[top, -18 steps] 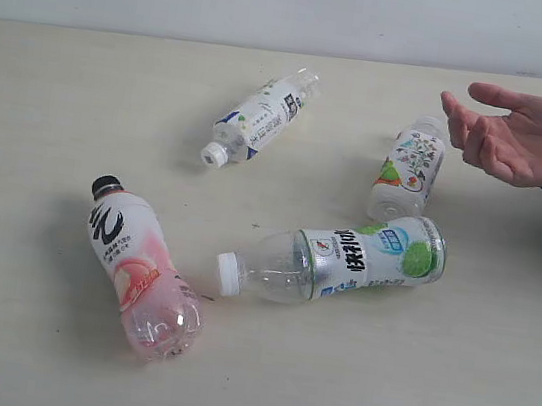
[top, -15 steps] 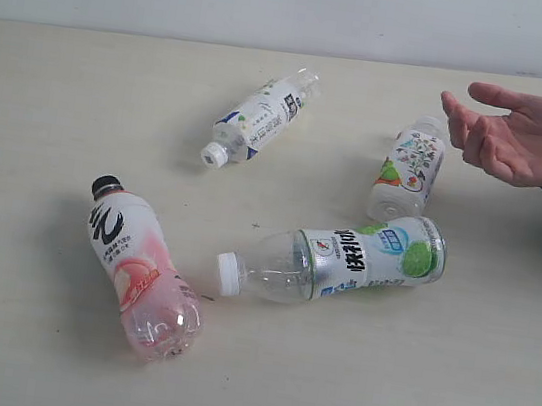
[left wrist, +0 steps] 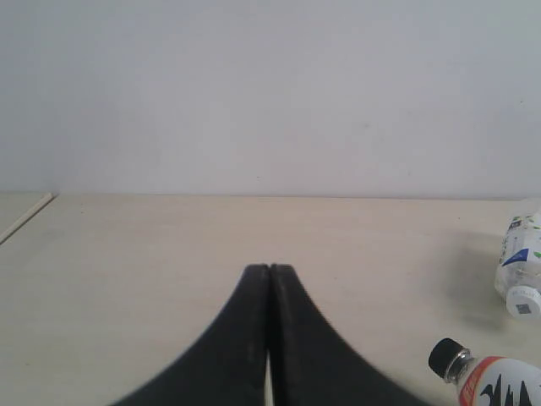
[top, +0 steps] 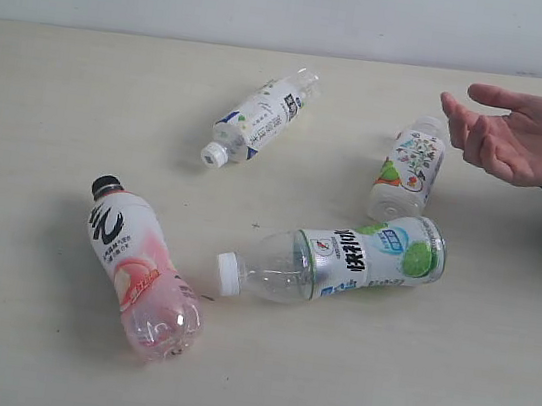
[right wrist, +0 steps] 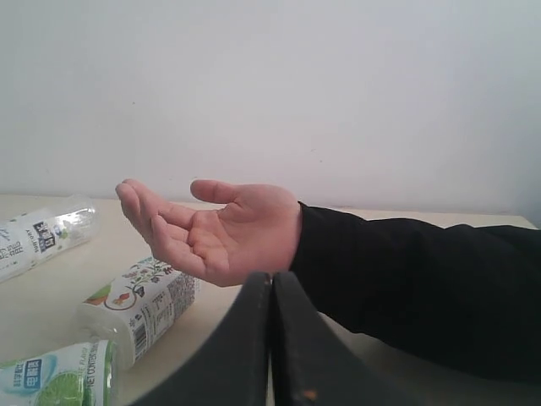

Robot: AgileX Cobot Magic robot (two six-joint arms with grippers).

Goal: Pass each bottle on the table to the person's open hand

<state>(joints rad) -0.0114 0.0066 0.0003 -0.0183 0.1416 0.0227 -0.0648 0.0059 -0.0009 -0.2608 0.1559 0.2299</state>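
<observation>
Beyond the right gripper [right wrist: 270,286], closed empty like the left gripper [left wrist: 269,277], an open hand [right wrist: 215,233] waits near a floral bottle [right wrist: 144,300] lying on the table [top: 66,83] with three other bottles [top: 344,259], any likely to roll or squirt from an off-centre pinch.

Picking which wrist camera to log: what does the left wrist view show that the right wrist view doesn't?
Only the left wrist view: the left gripper, shut, and the black-capped bottle. Only the right wrist view: the right gripper, shut, the person's open hand, the floral bottle and the green-label bottle. Both: the white-label bottle and the table.
</observation>
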